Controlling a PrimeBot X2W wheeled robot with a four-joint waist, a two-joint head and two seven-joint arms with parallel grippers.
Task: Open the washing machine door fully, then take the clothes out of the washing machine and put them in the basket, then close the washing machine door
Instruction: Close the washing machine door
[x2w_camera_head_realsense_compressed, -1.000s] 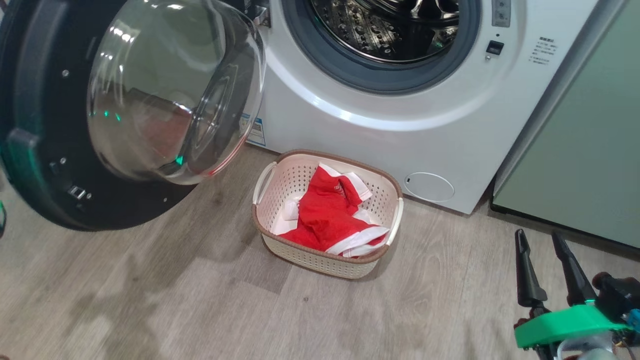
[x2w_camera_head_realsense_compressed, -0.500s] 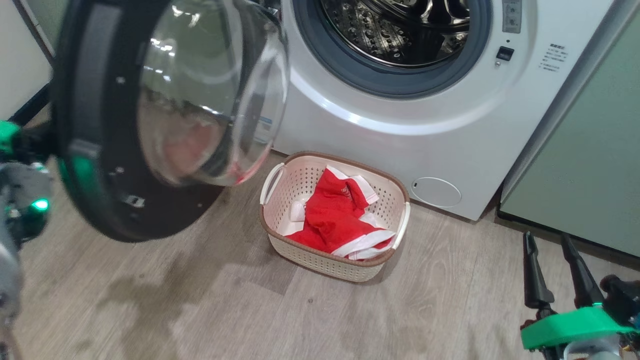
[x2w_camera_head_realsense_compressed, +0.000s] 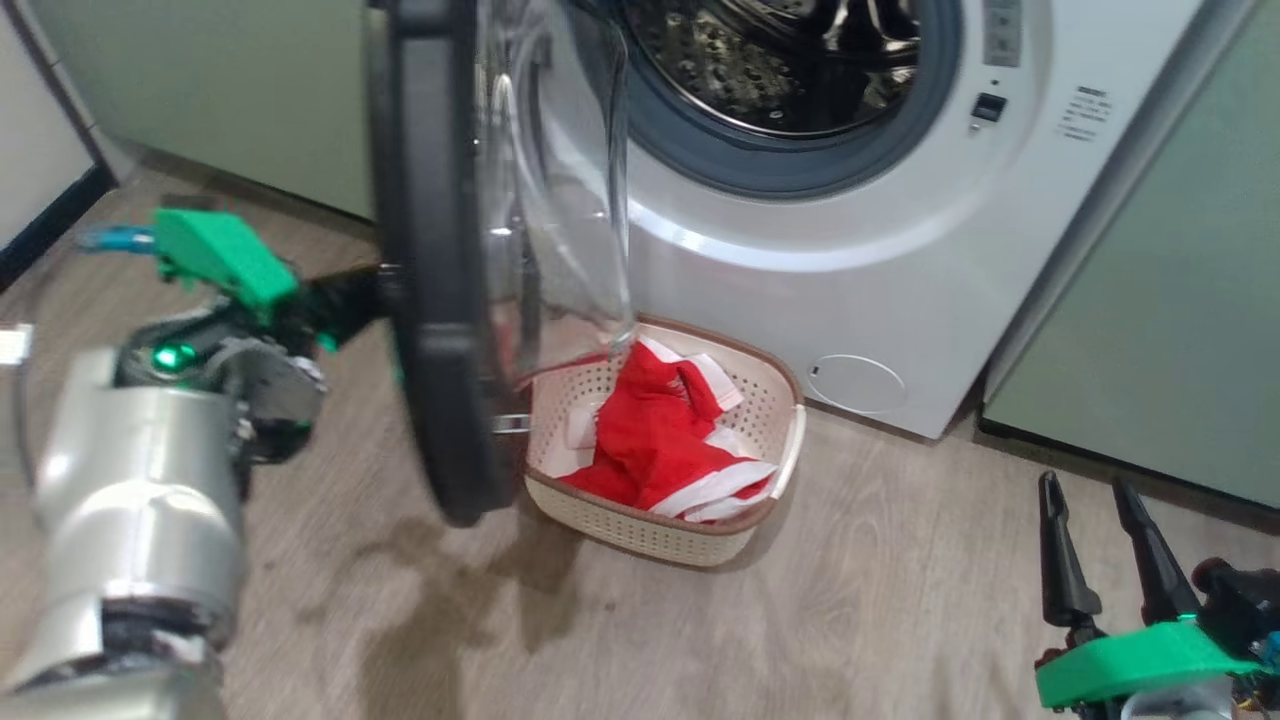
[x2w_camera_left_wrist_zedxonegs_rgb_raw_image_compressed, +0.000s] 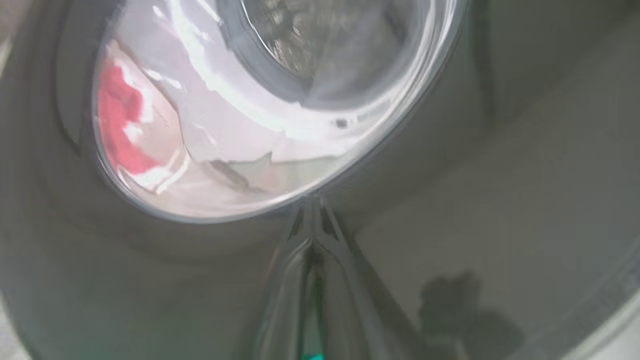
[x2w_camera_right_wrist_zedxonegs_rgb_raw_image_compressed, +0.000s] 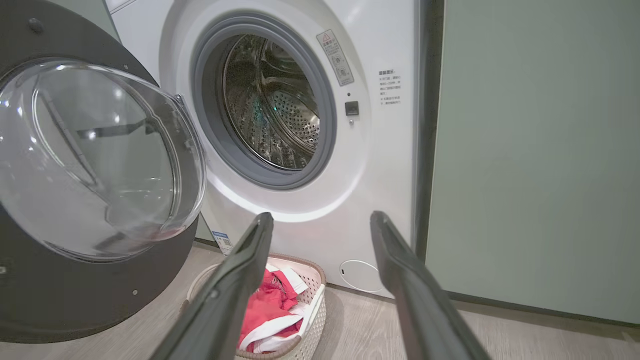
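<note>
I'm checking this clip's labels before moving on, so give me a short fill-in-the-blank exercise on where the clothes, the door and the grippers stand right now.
1. The clothes in the basket are mostly ____.
2. The left gripper is ____, its tips against the washing machine door.
3. The right gripper is ____ and holds nothing.
4. The basket stands on the ____ before the washing machine.
Missing words: red; shut; open; floor.
</note>
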